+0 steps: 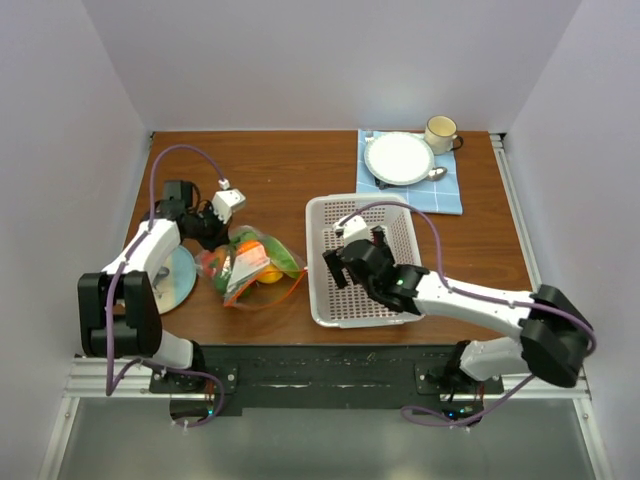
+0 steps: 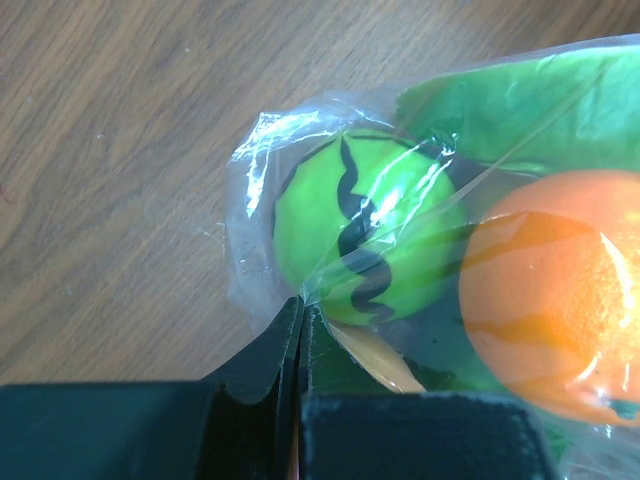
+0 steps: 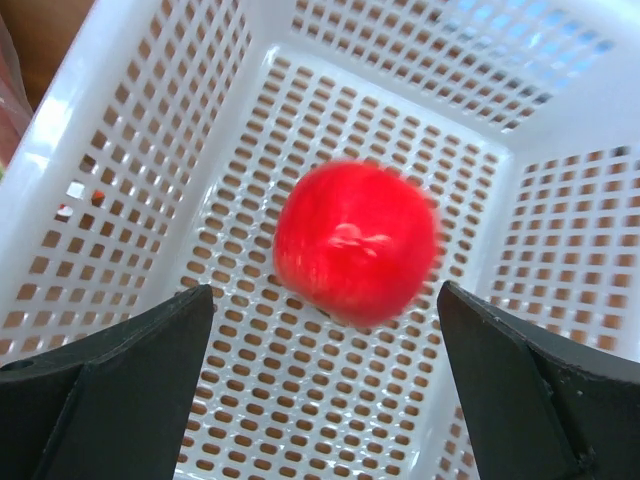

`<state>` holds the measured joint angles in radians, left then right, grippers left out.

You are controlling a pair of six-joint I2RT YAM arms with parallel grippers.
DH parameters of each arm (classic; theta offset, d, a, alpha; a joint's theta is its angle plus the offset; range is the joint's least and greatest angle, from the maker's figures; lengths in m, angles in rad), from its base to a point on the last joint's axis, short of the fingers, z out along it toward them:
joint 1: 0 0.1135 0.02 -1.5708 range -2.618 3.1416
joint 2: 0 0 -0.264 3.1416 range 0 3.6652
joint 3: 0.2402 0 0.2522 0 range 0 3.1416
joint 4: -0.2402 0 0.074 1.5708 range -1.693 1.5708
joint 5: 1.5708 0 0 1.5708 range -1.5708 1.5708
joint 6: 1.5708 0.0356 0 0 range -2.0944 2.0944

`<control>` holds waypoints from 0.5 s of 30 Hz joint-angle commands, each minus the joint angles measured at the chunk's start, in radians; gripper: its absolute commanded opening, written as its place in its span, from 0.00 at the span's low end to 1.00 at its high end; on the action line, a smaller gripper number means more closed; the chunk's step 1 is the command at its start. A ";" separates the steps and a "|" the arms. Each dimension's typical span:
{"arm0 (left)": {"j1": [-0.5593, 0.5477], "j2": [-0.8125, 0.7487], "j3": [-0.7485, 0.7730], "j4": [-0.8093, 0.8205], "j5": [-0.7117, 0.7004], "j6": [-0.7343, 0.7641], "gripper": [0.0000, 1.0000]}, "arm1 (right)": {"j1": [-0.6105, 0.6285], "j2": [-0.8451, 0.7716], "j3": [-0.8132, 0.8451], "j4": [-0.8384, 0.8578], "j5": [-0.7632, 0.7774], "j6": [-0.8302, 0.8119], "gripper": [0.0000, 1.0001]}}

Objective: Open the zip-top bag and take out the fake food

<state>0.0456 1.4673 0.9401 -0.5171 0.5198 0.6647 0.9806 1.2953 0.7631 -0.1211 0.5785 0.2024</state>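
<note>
The zip-top bag (image 1: 252,266) lies on the table left of centre with orange, green and red fake food inside. My left gripper (image 1: 218,243) is at its left end. In the left wrist view the gripper (image 2: 300,305) is shut on a fold of the clear bag (image 2: 255,175). Behind the plastic are a green ball with a black wavy stripe (image 2: 365,230), an orange (image 2: 560,290) and a green piece (image 2: 540,100). My right gripper (image 1: 352,256) hangs open and empty over the white basket (image 1: 325,215). In its wrist view, a blurred red round fruit (image 3: 355,240) is falling toward the basket floor (image 3: 300,400) just beyond the open gripper (image 3: 325,295).
A shiny disc (image 1: 176,277) lies beside the left arm. At the back right a blue cloth (image 1: 450,195) carries a white plate (image 1: 399,158), a mug (image 1: 440,132) and a spoon (image 1: 436,173). The basket walls (image 3: 120,150) surround the right gripper.
</note>
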 commanded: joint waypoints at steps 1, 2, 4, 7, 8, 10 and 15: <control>-0.003 -0.053 0.052 -0.034 0.048 -0.019 0.00 | -0.002 0.133 0.088 -0.077 0.023 0.100 0.99; -0.003 -0.065 0.055 -0.040 0.051 -0.020 0.00 | -0.013 0.153 0.113 -0.118 0.040 0.141 0.99; -0.003 -0.081 0.069 -0.046 0.066 -0.028 0.00 | -0.045 0.174 0.134 -0.162 0.114 0.189 0.99; -0.004 -0.085 0.101 -0.069 0.089 -0.037 0.00 | 0.012 -0.012 0.088 -0.013 0.019 0.091 0.99; -0.004 -0.085 0.109 -0.070 0.089 -0.040 0.00 | 0.051 -0.054 0.029 0.115 0.000 -0.011 0.98; -0.004 -0.076 0.108 -0.058 0.076 -0.042 0.00 | 0.151 -0.086 0.027 0.143 -0.022 -0.073 0.90; -0.004 -0.035 0.092 -0.031 0.045 -0.053 0.00 | 0.277 0.024 0.136 0.096 -0.149 -0.092 0.38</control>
<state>0.0444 1.4155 1.0119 -0.5777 0.5686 0.6388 1.1896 1.2404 0.8547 -0.0914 0.5362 0.1627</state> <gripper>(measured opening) 0.013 0.612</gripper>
